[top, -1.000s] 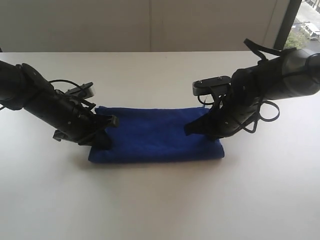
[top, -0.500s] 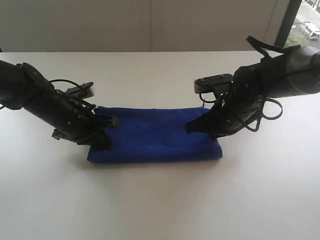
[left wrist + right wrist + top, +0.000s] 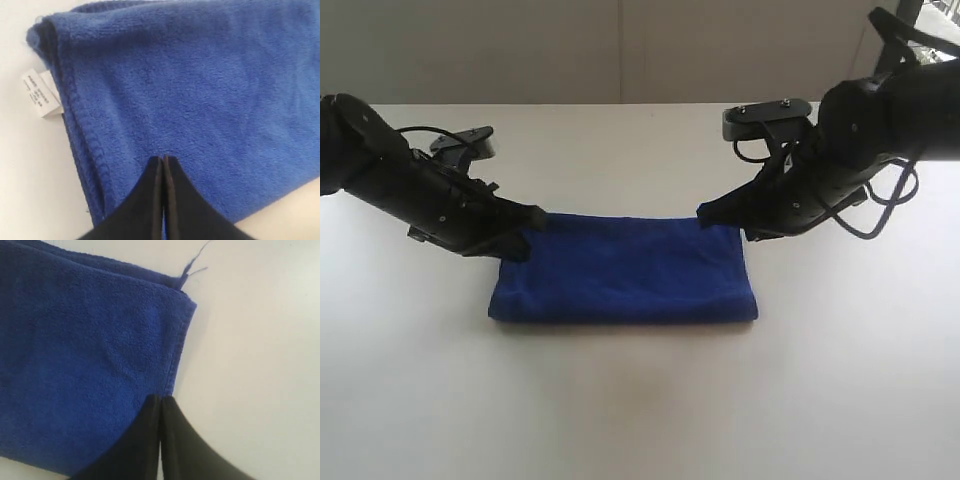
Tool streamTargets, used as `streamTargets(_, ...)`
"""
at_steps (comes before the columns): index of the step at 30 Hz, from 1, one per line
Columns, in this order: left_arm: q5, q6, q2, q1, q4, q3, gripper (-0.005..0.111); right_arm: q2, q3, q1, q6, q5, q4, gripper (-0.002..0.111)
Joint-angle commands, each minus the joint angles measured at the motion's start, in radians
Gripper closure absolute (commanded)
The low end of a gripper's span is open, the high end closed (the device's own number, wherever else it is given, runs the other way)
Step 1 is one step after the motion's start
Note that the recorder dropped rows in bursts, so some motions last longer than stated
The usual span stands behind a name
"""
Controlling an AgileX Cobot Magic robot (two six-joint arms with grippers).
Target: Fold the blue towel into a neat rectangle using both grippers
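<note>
The blue towel (image 3: 625, 272) lies folded into a wide rectangle in the middle of the white table (image 3: 640, 400). My left gripper (image 3: 533, 216) hovers over the towel's far left corner, fingers pressed together with nothing between them. In the left wrist view the shut tips (image 3: 163, 159) point over the plush cloth (image 3: 200, 85), and the white tag (image 3: 40, 93) sticks out at its edge. My right gripper (image 3: 706, 212) is at the far right corner, also shut and empty. Its tips (image 3: 161, 399) sit over the hemmed edge of the towel (image 3: 85, 350).
A loose blue thread (image 3: 192, 262) trails from the towel's corner onto the table. A pale wall (image 3: 620, 50) stands behind the table's far edge, with a window (image 3: 935, 40) at the upper right.
Both arms have lifted and drawn back toward the far side and outward, off the towel's ends. The towel stays folded on the table; both grippers stay shut.
</note>
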Motion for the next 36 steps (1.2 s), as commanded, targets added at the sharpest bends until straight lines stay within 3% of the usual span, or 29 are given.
streamTargets(1, 0.029, -0.002, -0.087, -0.003, 0.005, 0.006, 0.107, -0.073, 0.003, -0.01, 0.006, 0.05, -0.011, 0.108)
streamTargets(7, 0.078, -0.036, -0.194, -0.003, 0.116, 0.006, 0.107, -0.169, 0.029, -0.014, 0.006, 0.075, -0.009, 0.108)
streamTargets(11, 0.108, -0.159, -0.252, 0.043, 0.236, 0.006, 0.107, -0.231, 0.07, -0.063, 0.006, 0.062, -0.009, 0.108)
streamTargets(20, 0.273, -0.174, -0.376, 0.3, 0.297, 0.006, 0.107, -0.419, 0.163, -0.247, -0.028, 0.067, -0.007, 0.108)
streamTargets(25, 0.325, -0.152, -0.451, 0.391, 0.297, 0.022, 0.107, -0.486, 0.195, -0.324, -0.087, 0.076, 0.067, 0.108)
streamTargets(30, 0.292, -0.151, -0.573, 0.399, 0.297, 0.1, 0.107, -0.541, 0.194, -0.348, -0.221, 0.141, 0.264, 0.108)
streamTargets(36, 0.236, -0.151, -0.754, 0.399, 0.297, 0.22, 0.107, -0.679, 0.194, -0.348, -0.225, 0.176, 0.274, 0.108)
